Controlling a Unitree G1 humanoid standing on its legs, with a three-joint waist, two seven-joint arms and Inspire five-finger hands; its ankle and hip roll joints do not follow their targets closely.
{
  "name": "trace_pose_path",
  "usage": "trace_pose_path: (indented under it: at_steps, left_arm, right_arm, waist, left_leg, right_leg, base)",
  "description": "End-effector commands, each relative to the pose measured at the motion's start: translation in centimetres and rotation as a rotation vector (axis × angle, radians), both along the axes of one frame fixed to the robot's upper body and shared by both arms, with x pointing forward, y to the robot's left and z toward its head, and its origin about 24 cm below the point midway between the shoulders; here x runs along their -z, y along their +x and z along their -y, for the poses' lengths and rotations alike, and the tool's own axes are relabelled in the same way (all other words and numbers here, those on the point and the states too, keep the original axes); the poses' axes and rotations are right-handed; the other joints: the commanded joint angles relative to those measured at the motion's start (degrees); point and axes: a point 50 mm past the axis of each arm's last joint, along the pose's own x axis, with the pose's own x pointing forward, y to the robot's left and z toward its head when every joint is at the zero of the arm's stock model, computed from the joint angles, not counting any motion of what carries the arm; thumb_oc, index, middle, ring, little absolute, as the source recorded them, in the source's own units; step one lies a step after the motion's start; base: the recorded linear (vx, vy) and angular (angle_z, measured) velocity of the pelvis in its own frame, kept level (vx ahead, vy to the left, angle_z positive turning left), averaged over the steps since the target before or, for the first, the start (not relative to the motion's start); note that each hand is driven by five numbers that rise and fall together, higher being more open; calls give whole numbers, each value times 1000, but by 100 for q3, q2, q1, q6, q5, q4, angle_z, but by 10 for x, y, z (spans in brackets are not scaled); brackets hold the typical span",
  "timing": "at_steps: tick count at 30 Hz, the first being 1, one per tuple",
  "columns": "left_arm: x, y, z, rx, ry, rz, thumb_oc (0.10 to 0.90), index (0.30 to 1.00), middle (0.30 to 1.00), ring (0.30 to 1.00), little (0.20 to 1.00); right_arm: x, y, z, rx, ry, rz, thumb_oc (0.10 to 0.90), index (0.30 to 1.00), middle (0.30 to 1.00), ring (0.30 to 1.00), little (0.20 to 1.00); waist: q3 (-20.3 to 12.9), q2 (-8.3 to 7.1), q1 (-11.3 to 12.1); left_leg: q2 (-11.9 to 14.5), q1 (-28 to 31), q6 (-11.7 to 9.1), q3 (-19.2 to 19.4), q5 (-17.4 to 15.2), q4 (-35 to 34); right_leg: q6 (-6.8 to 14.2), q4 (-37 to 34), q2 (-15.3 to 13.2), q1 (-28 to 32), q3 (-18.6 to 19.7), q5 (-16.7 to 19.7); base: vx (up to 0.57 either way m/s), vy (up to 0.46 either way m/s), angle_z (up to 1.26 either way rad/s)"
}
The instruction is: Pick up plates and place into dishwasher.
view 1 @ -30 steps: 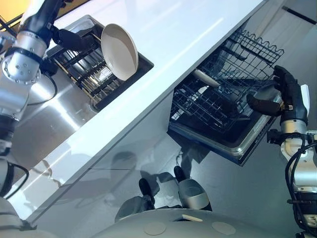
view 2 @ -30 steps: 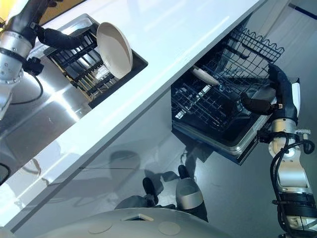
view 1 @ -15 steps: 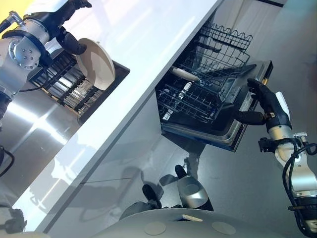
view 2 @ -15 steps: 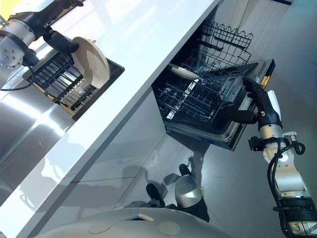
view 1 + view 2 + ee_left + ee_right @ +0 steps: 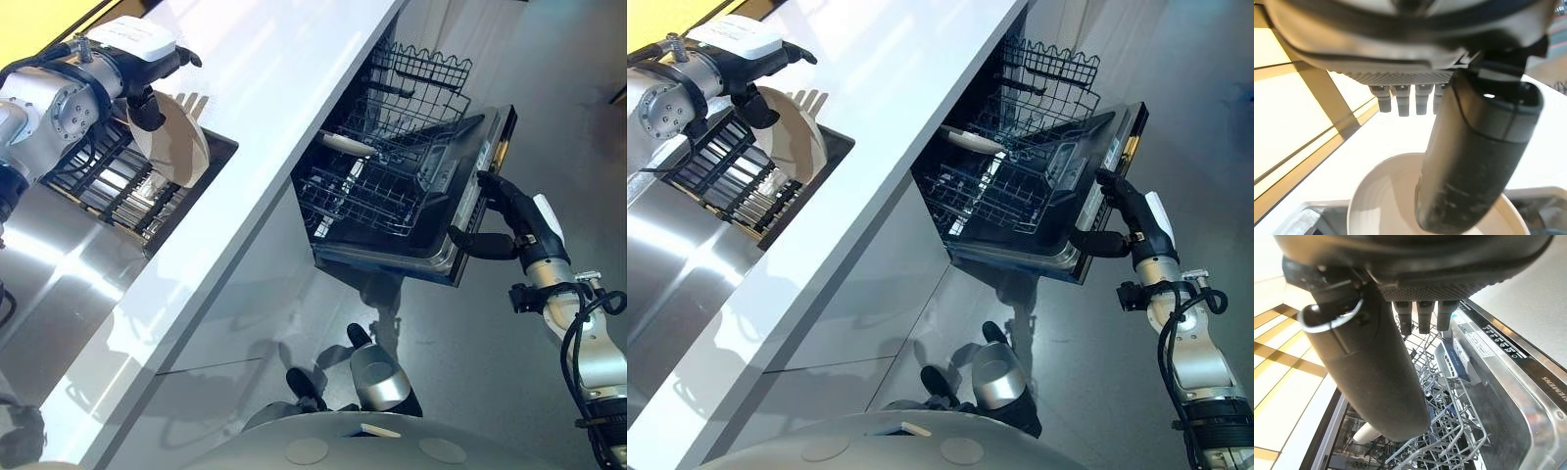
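A cream plate [image 5: 174, 142] sits tilted in the black dish rack [image 5: 103, 186] in the sink at the upper left. My left hand [image 5: 145, 106] is open above it, the thumb [image 5: 1474, 156] over the plate's face [image 5: 1378, 200] and the fingers beyond its rim. The dishwasher [image 5: 392, 186] stands with its door [image 5: 468, 211] down and its wire racks pulled out. A white plate [image 5: 343, 144] lies in the lower rack [image 5: 367, 196]. My right hand [image 5: 502, 217] is open at the door's outer edge, fingers straight above it and thumb spread below.
A long white countertop [image 5: 284, 108] runs between the sink and the dishwasher. The steel draining surface [image 5: 59, 264] lies beside the dish rack. The upper wire basket [image 5: 421, 78] sits behind the lower rack. Grey floor [image 5: 470, 372] lies around the open door.
The camera has swung, shifting the whole scene left. My left hand has come down, and the cream plate still sits tilted in the dish rack. My right hand has come lower, still at the door's edge.
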Motion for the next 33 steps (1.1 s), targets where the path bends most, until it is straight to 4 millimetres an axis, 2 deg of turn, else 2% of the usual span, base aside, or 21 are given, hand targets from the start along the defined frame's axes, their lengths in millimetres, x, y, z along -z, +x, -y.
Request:
trace_pose_path:
  at_steps: [1, 4, 5, 6, 7, 10, 11, 12, 13, 14, 23, 29, 33]
  left_arm:
    - [-74, -13, -14, -69, 49, 230, 800, 900, 900, 900, 900]
    - [-72, -11, -11, -74, 99, 178, 800, 900, 900, 900, 900]
    - [-70, -11, -11, -84, 119, 145, 674, 792, 792, 792, 774]
    - [-66, -11, -13, -120, 166, 94, 473, 620, 620, 620, 573]
    - [-64, -11, -15, -135, 189, 64, 449, 599, 599, 599, 549]
    - [-64, -14, -18, -190, 256, -8, 443, 594, 594, 594, 543]
    - [-66, -15, -18, -197, 266, -17, 394, 552, 552, 552, 494]
    - [-70, -16, -17, -208, 265, -22, 284, 458, 458, 458, 384]
    - [-73, -17, -15, -209, 267, -23, 229, 411, 411, 411, 329]
    - [-75, -18, -14, -207, 272, -25, 100, 300, 300, 300, 200]
    - [-75, -21, -19, -196, 398, 20, 100, 300, 300, 300, 200]
    - [-90, -25, -16, -141, 461, 223, 100, 300, 300, 300, 200]
    - [-95, -28, -16, -87, 370, 349, 100, 300, 300, 300, 200]
  right_arm:
    - [-61, 13, 1, -90, -96, 254, 800, 900, 900, 900, 900]
    - [-61, 13, 0, -93, -97, 249, 800, 900, 900, 900, 900]
    - [-61, 13, 1, -93, -98, 248, 800, 900, 900, 900, 900]
    - [-61, 14, 1, -94, -98, 248, 800, 900, 900, 900, 900]
    - [-61, 14, 1, -93, -99, 248, 800, 900, 900, 900, 900]
    - [-63, 15, 2, -93, -96, 251, 800, 900, 900, 900, 900]
    - [-64, 15, 2, -94, -96, 252, 800, 900, 900, 900, 900]
    - [-66, 15, 2, -95, -93, 253, 800, 900, 900, 900, 900]
    - [-65, 16, 2, -95, -89, 254, 800, 900, 900, 900, 900]
    - [-65, 16, 1, -94, -89, 255, 800, 900, 900, 900, 900]
    - [-64, 21, -2, -90, -61, 259, 800, 900, 900, 900, 900]
    - [-67, 21, -7, -122, -50, 282, 800, 900, 900, 900, 900]
    - [-83, 22, -12, -148, -45, 363, 800, 900, 900, 900, 900]
  waist:
    - [-432, 284, 54]
    - [-440, 295, 50]
    - [-441, 299, 50]
    - [-438, 303, 51]
    - [-440, 315, 57]
    - [-435, 336, 92]
    - [-434, 337, 106]
    - [-440, 347, 125]
    - [-442, 343, 146]
    - [-446, 341, 165]
    - [-497, 295, 346]
    - [-555, 254, 429]
    - [-602, 201, 530]
  left_leg:
    - [-391, 128, 364, -227, -863, 329]
    - [-397, 134, 364, -248, -855, 318]
    - [-398, 136, 362, -253, -852, 314]
    - [-399, 149, 361, -266, -846, 301]
    - [-400, 154, 360, -280, -842, 296]
    - [-399, 170, 357, -328, -838, 283]
    - [-398, 172, 357, -341, -836, 280]
    - [-394, 174, 354, -361, -827, 270]
    - [-392, 171, 353, -378, -822, 269]
    - [-390, 169, 354, -395, -816, 266]
    - [-373, 167, 338, -567, -742, 185]
    - [-327, 184, 310, -609, -668, 101]
    - [-284, 144, 273, -646, -613, 67]
  right_leg:
    - [438, 569, 181, -557, 135, 477]
    - [438, 568, 193, -564, 120, 485]
    - [442, 573, 197, -571, 113, 489]
    - [443, 561, 204, -562, 108, 490]
    - [444, 552, 209, -556, 101, 486]
    - [440, 518, 210, -517, 55, 470]
    - [440, 509, 211, -500, 37, 454]
    - [441, 491, 215, -473, 12, 424]
    - [441, 480, 217, -451, -9, 403]
    - [440, 467, 219, -429, -29, 380]
    - [381, 347, 239, -277, -210, 268]
    - [316, 222, 274, -144, -331, 164]
    - [251, 106, 320, -74, -372, 126]
  base:
    - [0, 0, 0]
    - [0, 0, 0]
    - [0, 0, 0]
    - [0, 0, 0]
    - [0, 0, 0]
    - [0, 0, 0]
    - [-31, -35, 0]
    - [-38, -40, 1]
    - [-40, -43, 2]
    - [-41, -44, 2]
    - [-43, -47, 3]
    - [-47, -51, 5]
    - [-59, -67, 3]
